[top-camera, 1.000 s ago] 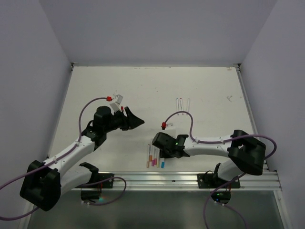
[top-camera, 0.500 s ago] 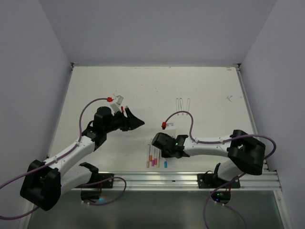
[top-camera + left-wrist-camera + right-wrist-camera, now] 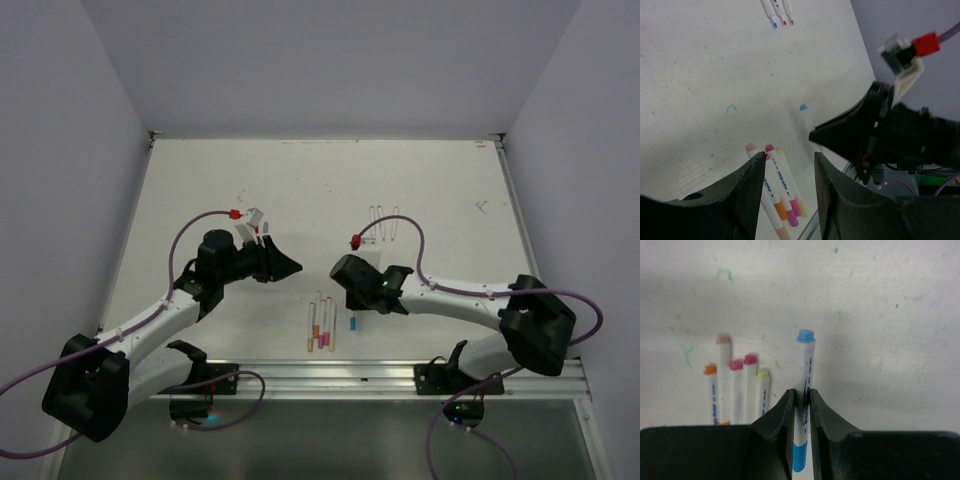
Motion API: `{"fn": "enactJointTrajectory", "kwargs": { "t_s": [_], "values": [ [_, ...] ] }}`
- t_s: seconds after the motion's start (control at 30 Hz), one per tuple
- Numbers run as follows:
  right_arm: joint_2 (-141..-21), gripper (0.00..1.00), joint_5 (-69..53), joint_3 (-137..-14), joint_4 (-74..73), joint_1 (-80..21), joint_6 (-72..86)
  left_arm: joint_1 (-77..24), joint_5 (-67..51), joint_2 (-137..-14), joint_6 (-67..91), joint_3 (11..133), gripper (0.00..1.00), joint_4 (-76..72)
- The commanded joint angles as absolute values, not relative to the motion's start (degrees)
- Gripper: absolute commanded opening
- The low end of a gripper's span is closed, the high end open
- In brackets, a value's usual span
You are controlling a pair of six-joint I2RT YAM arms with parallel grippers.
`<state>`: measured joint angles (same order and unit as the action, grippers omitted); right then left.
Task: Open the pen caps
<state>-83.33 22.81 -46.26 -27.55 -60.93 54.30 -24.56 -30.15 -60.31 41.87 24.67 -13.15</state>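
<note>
My right gripper (image 3: 801,392) is shut on the white barrel of a blue-ended pen (image 3: 805,365) and holds it above the table. Its long blue cap (image 3: 800,459) sits at the near end, below the fingers. In the top view this pen (image 3: 353,323) shows just under the right gripper (image 3: 355,298). Several capped pens (image 3: 320,326) lie side by side near the front rail, with orange and pink caps (image 3: 785,212). My left gripper (image 3: 788,156) hangs open with nothing between its fingers, left of the right one (image 3: 292,264) and facing it.
Three uncapped pens (image 3: 385,220) lie further back on the white table (image 3: 450,190). Purple cables with red connectors (image 3: 355,241) loop over both arms. An aluminium rail (image 3: 380,375) runs along the front edge.
My right gripper has closed on the blue pen, lifted it out of the row and carried it back from the rail. The left gripper's jaws have narrowed a little.
</note>
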Motion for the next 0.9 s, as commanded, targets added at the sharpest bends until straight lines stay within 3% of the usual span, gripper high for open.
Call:
{"fn": "enactJointTrajectory", "kwargs": {
  "t_s": [0.0, 0.37, 0.87],
  "values": [
    [-74.28, 0.00, 20.49, -49.66, -22.79, -53.10, 45.46, -24.79, -34.63, -59.24, 40.78, 22.59, 0.47, -19.51],
    [-72.60, 0.00, 15.21, -58.10, -15.04, -47.55, 36.56, -33.21, -33.93, -63.28, 42.10, 22.76, 0.68, -30.85],
    [-71.46, 0.00, 12.57, -55.37, -8.26, -47.46, 38.67, -35.77, -30.15, -71.54, 49.13, 26.62, 0.69, -41.13]
  ]
}}
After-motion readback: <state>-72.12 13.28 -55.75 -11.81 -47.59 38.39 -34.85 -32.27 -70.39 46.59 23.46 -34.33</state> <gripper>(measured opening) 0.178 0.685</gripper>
